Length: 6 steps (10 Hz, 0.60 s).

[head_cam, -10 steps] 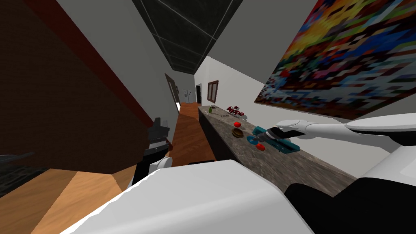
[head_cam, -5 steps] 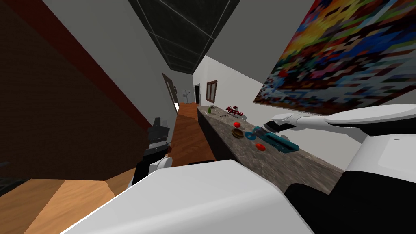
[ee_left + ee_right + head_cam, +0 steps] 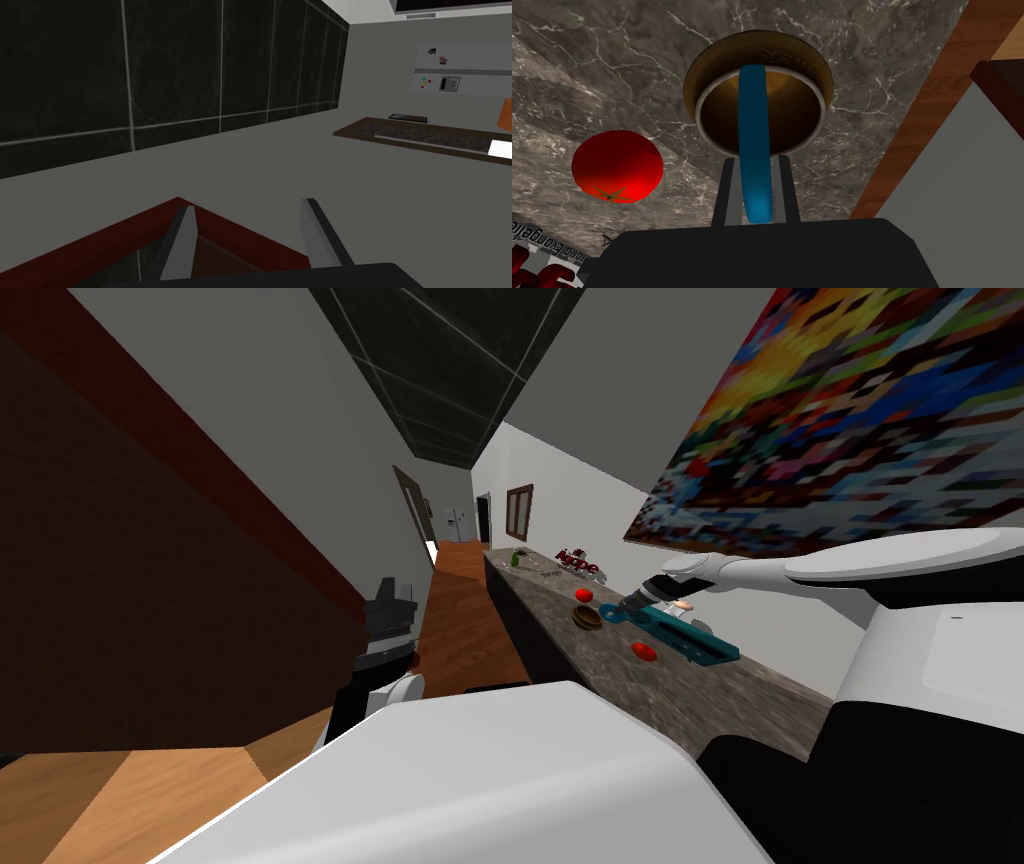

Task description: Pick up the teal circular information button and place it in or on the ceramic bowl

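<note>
You have the long grey marbled counter (image 3: 700, 688) running along the wall on your right, with your right arm stretched out over it. On the counter sits the brown bowl (image 3: 759, 95) with a pale rim, and a red tomato (image 3: 617, 166) lies near it, apart. The right gripper (image 3: 756, 161) is clamped narrowly on the teal button (image 3: 755, 150), which stands edge-on between the fingers; in the wrist view it lines up with the bowl's open mouth. Your left gripper (image 3: 248, 204) is held low at your left side, jaws wide and holding nothing.
</note>
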Available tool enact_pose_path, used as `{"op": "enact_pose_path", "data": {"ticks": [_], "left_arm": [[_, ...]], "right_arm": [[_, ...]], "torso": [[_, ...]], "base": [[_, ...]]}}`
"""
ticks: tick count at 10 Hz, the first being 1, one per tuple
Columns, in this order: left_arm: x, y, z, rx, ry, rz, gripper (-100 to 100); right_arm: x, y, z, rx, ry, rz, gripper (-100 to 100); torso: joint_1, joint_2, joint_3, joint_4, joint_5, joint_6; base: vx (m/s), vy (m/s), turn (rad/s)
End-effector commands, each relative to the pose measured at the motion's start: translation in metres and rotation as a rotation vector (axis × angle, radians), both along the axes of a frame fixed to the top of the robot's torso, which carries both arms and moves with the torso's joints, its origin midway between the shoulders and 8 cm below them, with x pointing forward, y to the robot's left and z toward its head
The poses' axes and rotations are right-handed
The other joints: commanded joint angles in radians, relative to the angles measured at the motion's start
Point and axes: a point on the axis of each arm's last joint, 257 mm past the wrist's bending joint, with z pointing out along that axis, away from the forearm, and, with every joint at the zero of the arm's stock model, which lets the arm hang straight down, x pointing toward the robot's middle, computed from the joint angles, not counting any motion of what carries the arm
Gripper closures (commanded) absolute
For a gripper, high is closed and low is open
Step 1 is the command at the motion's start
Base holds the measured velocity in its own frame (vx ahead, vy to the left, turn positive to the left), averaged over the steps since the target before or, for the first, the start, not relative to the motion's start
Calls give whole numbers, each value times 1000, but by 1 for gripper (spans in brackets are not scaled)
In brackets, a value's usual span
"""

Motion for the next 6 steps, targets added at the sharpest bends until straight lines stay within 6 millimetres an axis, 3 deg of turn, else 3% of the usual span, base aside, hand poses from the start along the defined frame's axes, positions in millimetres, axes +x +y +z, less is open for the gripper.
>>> {"op": "enact_pose_path", "data": {"ticks": [1, 6], "left_arm": [[0, 0, 0, 0, 0, 0, 0], [0, 0, 0, 0, 0, 0, 0]], "right_arm": [[9, 4, 11, -2, 1, 1, 100], [39, 22, 50, -15, 2, 10, 100]], "torso": [[0, 0, 0, 0, 0, 0], [1, 0, 0, 0, 0, 0]], "base": [[36, 15, -39], [47, 21, -49]]}}
